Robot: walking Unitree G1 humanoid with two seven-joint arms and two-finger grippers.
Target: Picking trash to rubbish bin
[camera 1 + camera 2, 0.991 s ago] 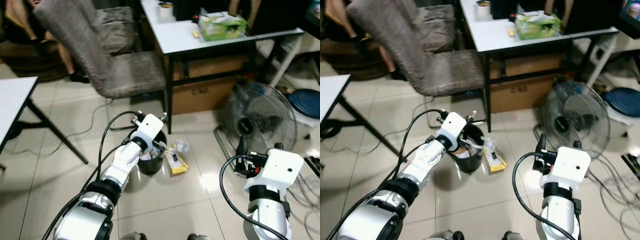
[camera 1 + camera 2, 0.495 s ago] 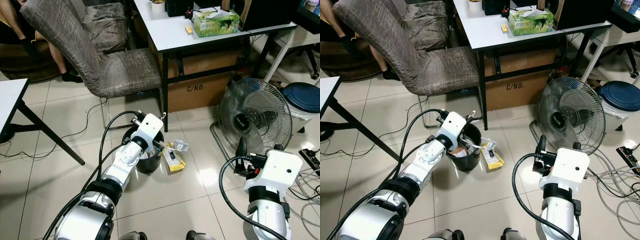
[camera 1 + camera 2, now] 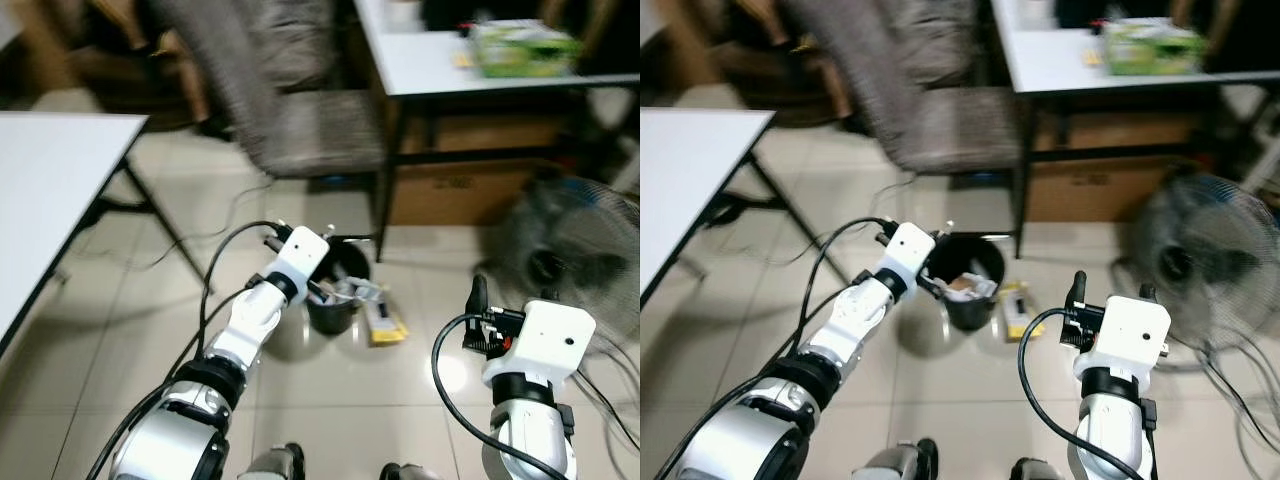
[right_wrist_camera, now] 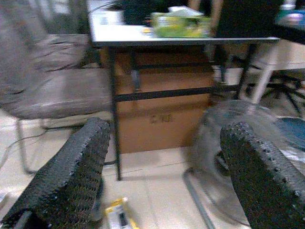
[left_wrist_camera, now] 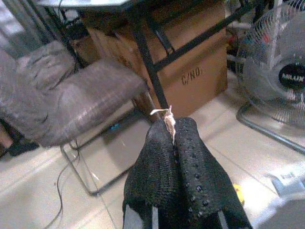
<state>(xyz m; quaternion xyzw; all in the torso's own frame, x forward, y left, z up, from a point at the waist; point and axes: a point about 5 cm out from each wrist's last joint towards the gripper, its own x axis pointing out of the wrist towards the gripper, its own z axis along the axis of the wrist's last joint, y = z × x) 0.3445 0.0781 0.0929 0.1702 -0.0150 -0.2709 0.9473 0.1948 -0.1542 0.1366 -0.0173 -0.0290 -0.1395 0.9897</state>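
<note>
A small black rubbish bin [image 3: 338, 300] stands on the tiled floor with pale crumpled trash [image 3: 965, 288] in it. Beside it lies a yellow wrapper [image 3: 385, 327]. My left gripper [image 3: 322, 289] reaches over the bin's rim. In the left wrist view its fingers [image 5: 190, 157] are pressed together with a thin whitish scrap [image 5: 168, 120] pinched at the tips. My right gripper [image 3: 1110, 291] is held up in front of my body, to the right of the bin. Its two black fingers [image 4: 71, 176] stand wide apart and open with nothing between them.
A grey chair [image 3: 300, 120] stands behind the bin. A white table [image 3: 470, 70] with a green tissue box [image 3: 520, 45] is at back right, a cardboard box [image 4: 162, 119] under it. A floor fan [image 3: 570, 260] stands right. Another white table [image 3: 50, 190] is left.
The whole picture has shifted right and blurred, so the camera has turned left. My left gripper stays at the bin's rim and the right arm keeps its pose.
</note>
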